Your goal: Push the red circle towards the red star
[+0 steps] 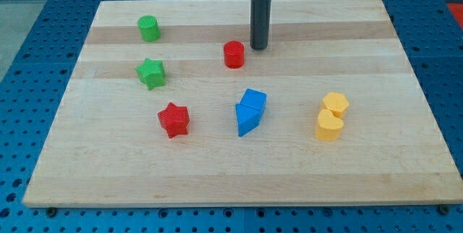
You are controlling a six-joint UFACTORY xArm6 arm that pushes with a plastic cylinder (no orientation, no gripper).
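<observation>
The red circle (pixel 234 54) stands on the wooden board, a little above its middle. The red star (pixel 173 119) lies below it and to the view's left. My tip (pixel 259 47) rests on the board just to the right of the red circle and slightly above it, with a small gap between them. The dark rod rises straight up from the tip to the view's top edge.
A green circle (pixel 149 28) and a green star (pixel 151 73) lie at the upper left. Two blue blocks (pixel 250 111) touch each other right of the red star. Two yellow blocks (pixel 331 116) sit at the right. The board (pixel 405 175) is edged by a blue pegboard.
</observation>
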